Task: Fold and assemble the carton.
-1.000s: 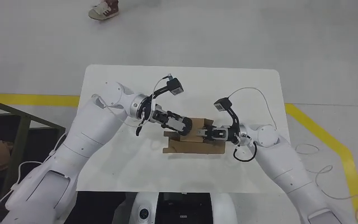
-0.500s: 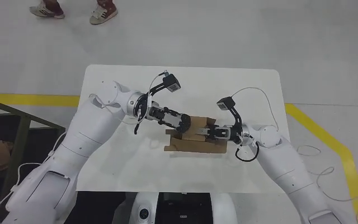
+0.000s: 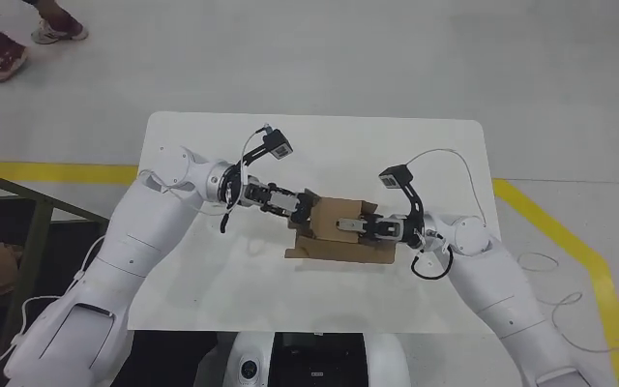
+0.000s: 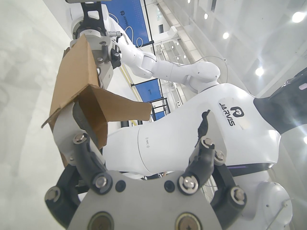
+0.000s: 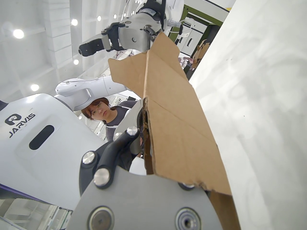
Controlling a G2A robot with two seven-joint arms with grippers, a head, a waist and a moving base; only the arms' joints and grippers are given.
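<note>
Carton (image 3: 340, 230), mid white table (image 3: 193, 145), pinched by right gripper (image 3: 348, 226); left gripper (image 3: 302, 206) spread open (one finger against a flap).

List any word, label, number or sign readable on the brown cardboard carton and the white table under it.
Brown cardboard carton: no text, label or number on any face or flap that shows in the three views.
White table: no text or marking on its bare surface.
</note>
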